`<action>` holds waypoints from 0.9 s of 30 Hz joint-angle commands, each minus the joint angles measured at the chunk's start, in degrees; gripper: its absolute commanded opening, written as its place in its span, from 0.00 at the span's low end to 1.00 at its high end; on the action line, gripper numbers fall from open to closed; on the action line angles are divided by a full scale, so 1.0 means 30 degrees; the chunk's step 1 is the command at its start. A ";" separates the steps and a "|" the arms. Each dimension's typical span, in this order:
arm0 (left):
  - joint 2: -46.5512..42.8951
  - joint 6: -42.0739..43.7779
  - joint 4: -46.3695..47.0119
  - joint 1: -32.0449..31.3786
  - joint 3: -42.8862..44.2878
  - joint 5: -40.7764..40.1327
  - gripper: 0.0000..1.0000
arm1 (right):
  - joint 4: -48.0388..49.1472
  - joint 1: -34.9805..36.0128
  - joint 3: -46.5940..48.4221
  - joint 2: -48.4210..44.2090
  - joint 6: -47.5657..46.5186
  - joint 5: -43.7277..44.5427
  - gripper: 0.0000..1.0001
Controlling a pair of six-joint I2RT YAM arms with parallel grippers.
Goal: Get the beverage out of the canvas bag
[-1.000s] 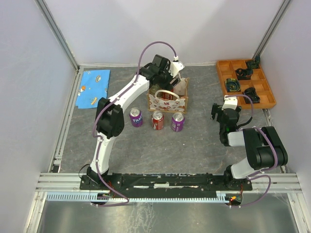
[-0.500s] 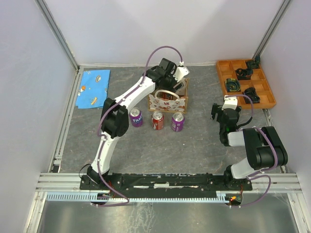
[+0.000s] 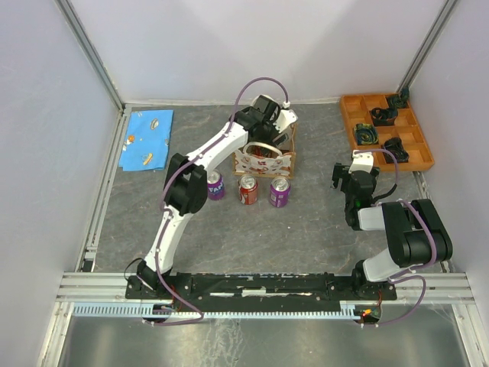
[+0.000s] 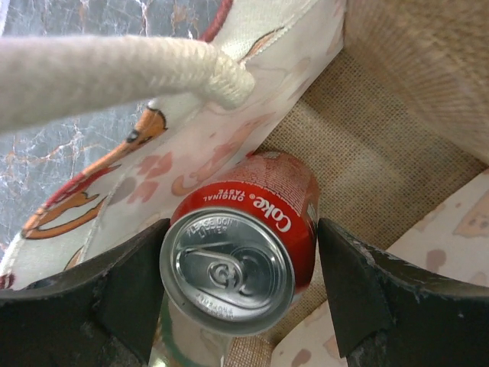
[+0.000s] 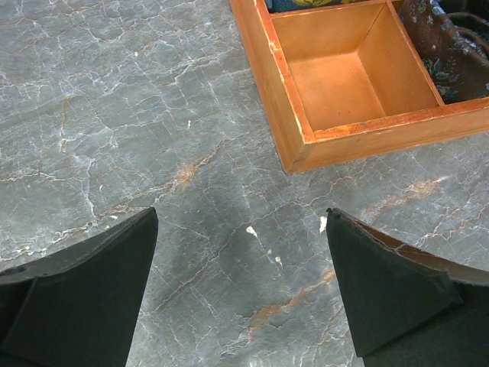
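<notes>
The canvas bag (image 3: 264,161) stands at the back middle of the table, tan with white-and-red patterned sides and cream handles (image 4: 114,73). My left gripper (image 3: 269,136) reaches down into it. In the left wrist view a red Coke can (image 4: 256,229) stands tilted on the bag's burlap floor (image 4: 359,153). My left gripper (image 4: 243,229) is open, with one finger close on each side of the can. A shiny greenish thing (image 4: 179,332) partly shows below the can. My right gripper (image 5: 241,218) is open and empty above bare table, at the right in the top view (image 3: 345,177).
Three cans stand in a row in front of the bag: purple (image 3: 215,186), red (image 3: 248,190) and purple (image 3: 279,192). An orange compartment tray (image 3: 380,131) holding dark parts sits at the back right, and its corner shows in the right wrist view (image 5: 306,145). A blue patterned cloth (image 3: 147,139) lies at the back left.
My left arm has lowered its gripper into the bag, round the Coke can. The right arm has not moved.
</notes>
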 commanded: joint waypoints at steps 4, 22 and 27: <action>0.0709 0.0449 -0.0700 -0.0001 0.0935 -0.0250 0.81 | 0.0603 -0.0061 0.0316 -0.0238 0.0113 0.0129 0.99; -0.0088 0.0591 -0.0032 -0.0005 0.1090 0.1191 0.03 | 0.0603 -0.0061 0.0329 -0.0224 0.0128 0.0130 0.99; -0.1572 0.0577 0.0855 -0.0001 0.1380 0.1679 0.03 | 0.0603 -0.0062 0.0345 -0.0225 0.0113 0.0127 0.99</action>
